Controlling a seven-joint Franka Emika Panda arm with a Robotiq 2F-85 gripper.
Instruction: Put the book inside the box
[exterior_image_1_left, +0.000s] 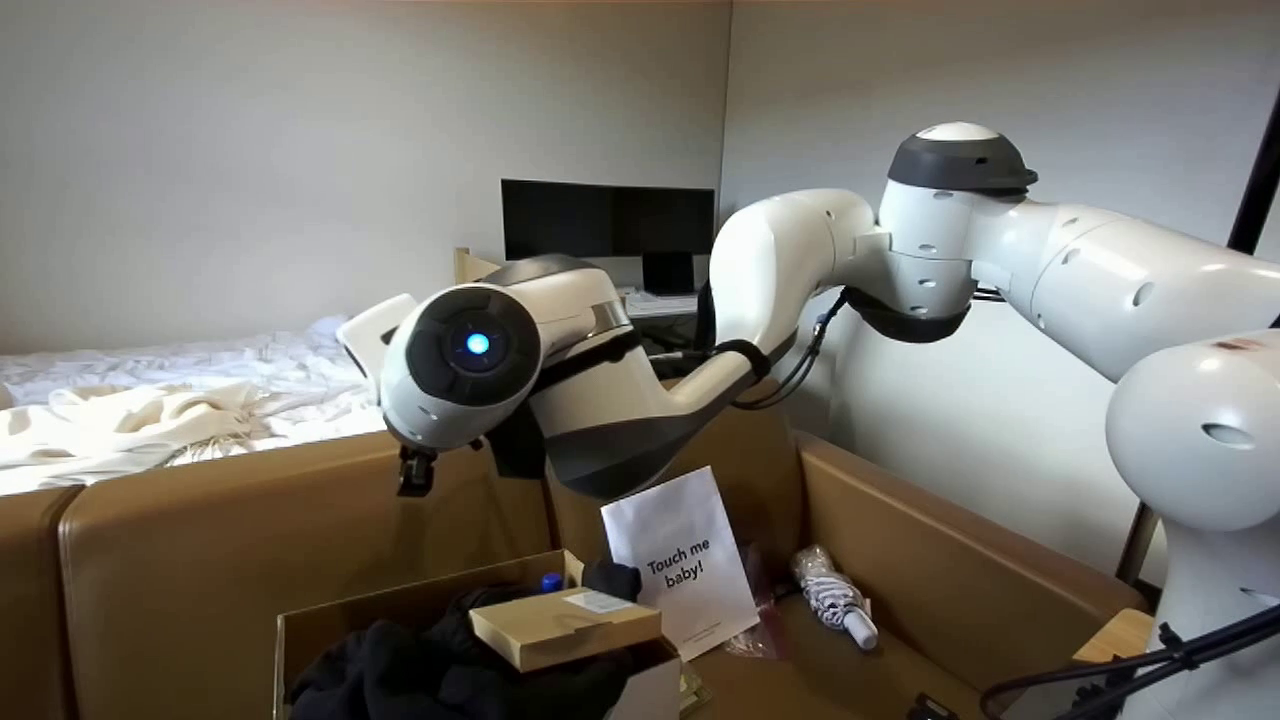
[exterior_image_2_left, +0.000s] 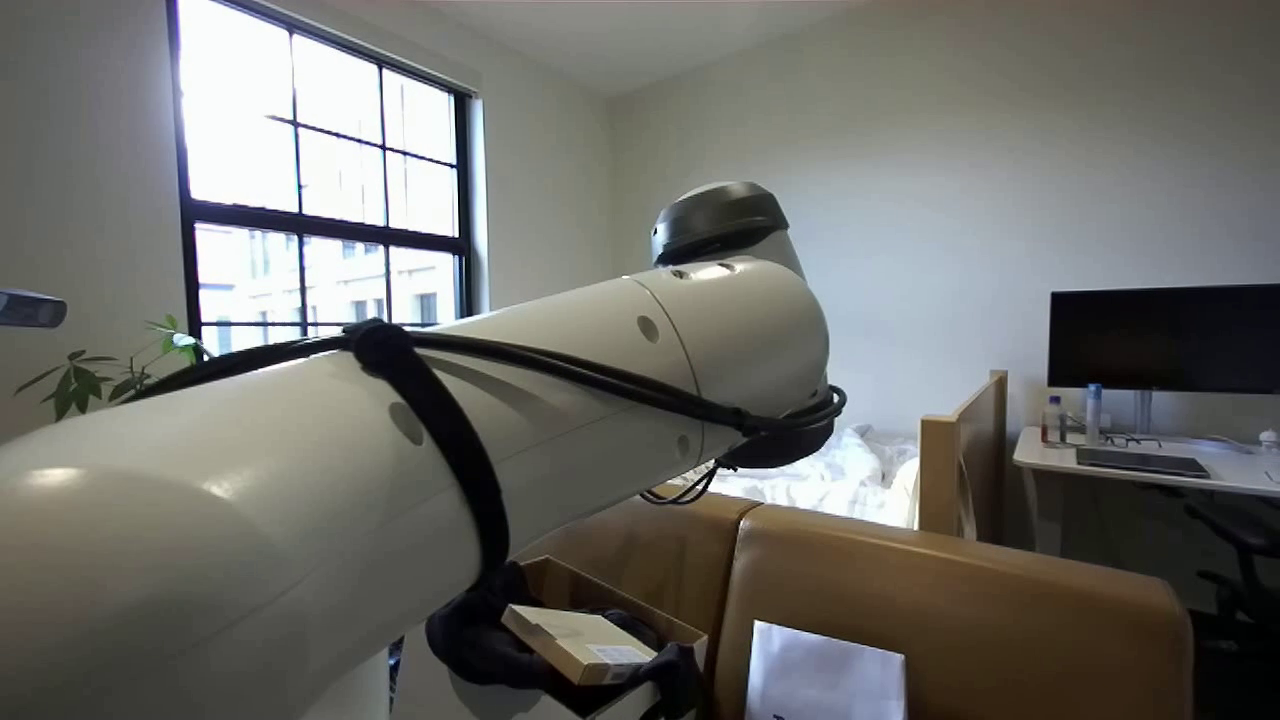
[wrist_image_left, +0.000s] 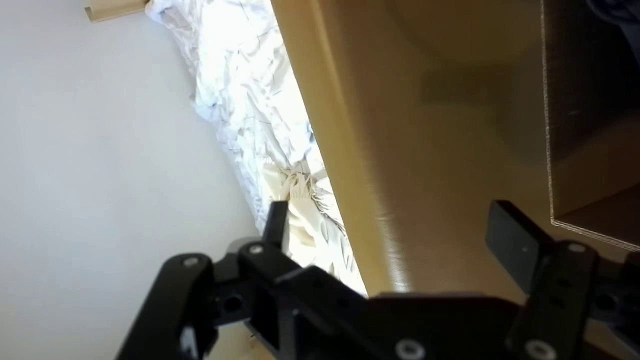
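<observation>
The brown cardboard box (exterior_image_1_left: 400, 606) stands on the sofa in both exterior views (exterior_image_2_left: 572, 588); dark cloth fills much of it. Its corner shows at the right in the wrist view (wrist_image_left: 595, 175). A flat tan carton with a white label (exterior_image_1_left: 565, 628) lies tilted on the cloth; I cannot tell that it is a book. No other plain tan-brown book shows. A white printed sheet or booklet (exterior_image_1_left: 692, 600) leans against the sofa beside the box. My gripper (wrist_image_left: 395, 232) is open and empty, facing the sofa back. It is mostly hidden behind the arm in the exterior views.
The brown sofa (exterior_image_1_left: 300, 560) has a tall back behind the box and an armrest (exterior_image_1_left: 960, 540). A wrapped umbrella (exterior_image_1_left: 836, 602) lies on the seat. Behind the sofa are a bed with white bedding (wrist_image_left: 245, 85) and a desk with a monitor (exterior_image_2_left: 1165, 340).
</observation>
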